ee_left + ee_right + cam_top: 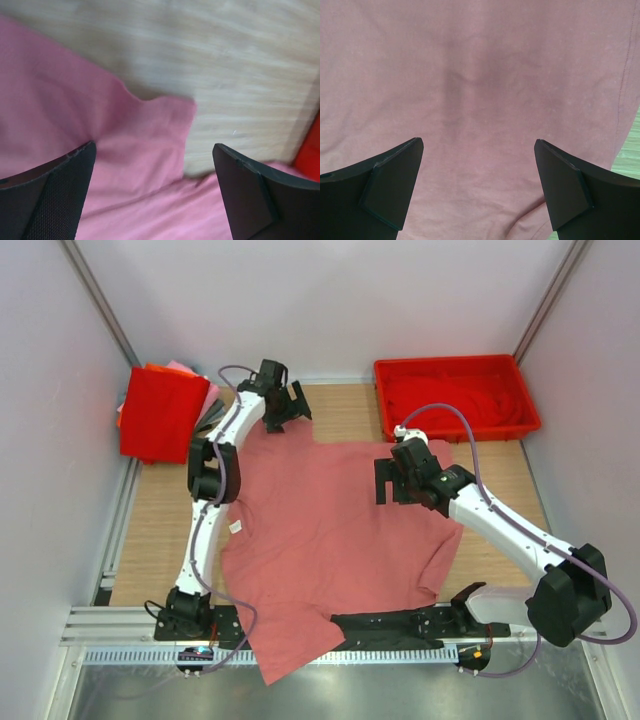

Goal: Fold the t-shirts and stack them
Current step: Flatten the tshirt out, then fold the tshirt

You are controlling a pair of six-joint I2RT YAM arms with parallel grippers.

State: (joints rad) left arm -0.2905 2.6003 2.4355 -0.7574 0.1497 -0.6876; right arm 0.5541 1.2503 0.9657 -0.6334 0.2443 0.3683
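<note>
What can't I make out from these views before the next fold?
Top view: the red top shirt covers the stack; only pink and orange slivers show, so no count.
Top view: the red tray holds red cloth; how many shirts, unclear.
Top view: the black strip along the near rail hides the salmon t-shirt's near-right edge.
Left wrist: motion blur smears the salmon t-shirt's edge.

A wooden table point(160, 530) with pale brown boards sits in the middle. Behind the table stands a plain white back wall point(330, 300). A white left wall point(50, 470) and a white right wall point(600, 410) close in the table's sides. Thin grey metal posts point(97, 295) go up from the table's far corners. Along the table's near edge lies a silver rail point(110, 620), then a shiny grey metal sheet point(400, 695). The light is soft and even.
</note>
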